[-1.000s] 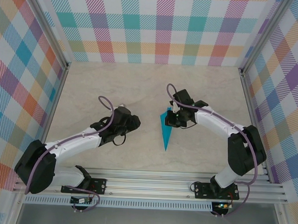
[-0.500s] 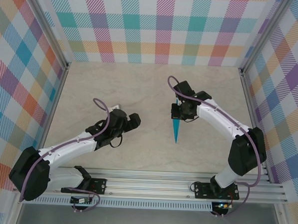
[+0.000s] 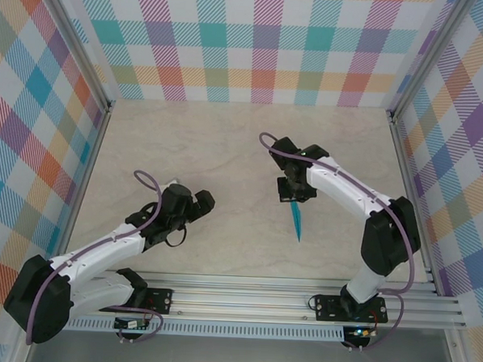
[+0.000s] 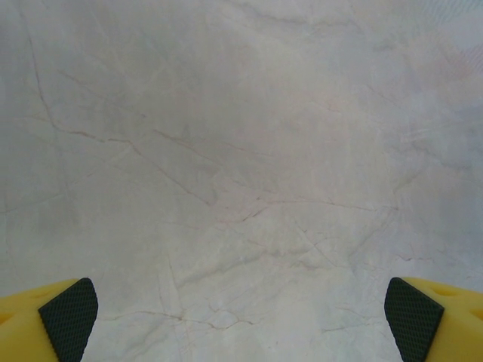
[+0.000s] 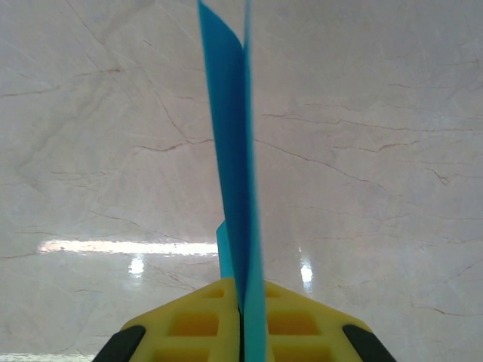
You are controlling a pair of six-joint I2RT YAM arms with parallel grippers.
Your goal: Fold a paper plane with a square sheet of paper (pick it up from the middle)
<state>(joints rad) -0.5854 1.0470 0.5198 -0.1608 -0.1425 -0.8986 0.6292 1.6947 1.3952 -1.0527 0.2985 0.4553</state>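
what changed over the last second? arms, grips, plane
The left gripper opened wide, empty, and its arm drew back left, away from the paper plane. The right gripper carried the plane slightly right and turned it edge-on to the top camera. Unchanged: right gripper shut on the plane.

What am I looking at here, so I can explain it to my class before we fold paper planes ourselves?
These are two white robot arms, the left arm and the right arm, bolted at the near edge of a pale marble-patterned table. The overhead picture looks down from above and behind them. The other two pictures come from a small camera on each wrist, so the yellow tips at the bottom are that arm's own jaws. The left arm's jaws stand wide open over the table, holding nothing. The right arm's jaws are shut on a narrow, pointed teal-blue paper plane, which its wrist camera sees edge-on.
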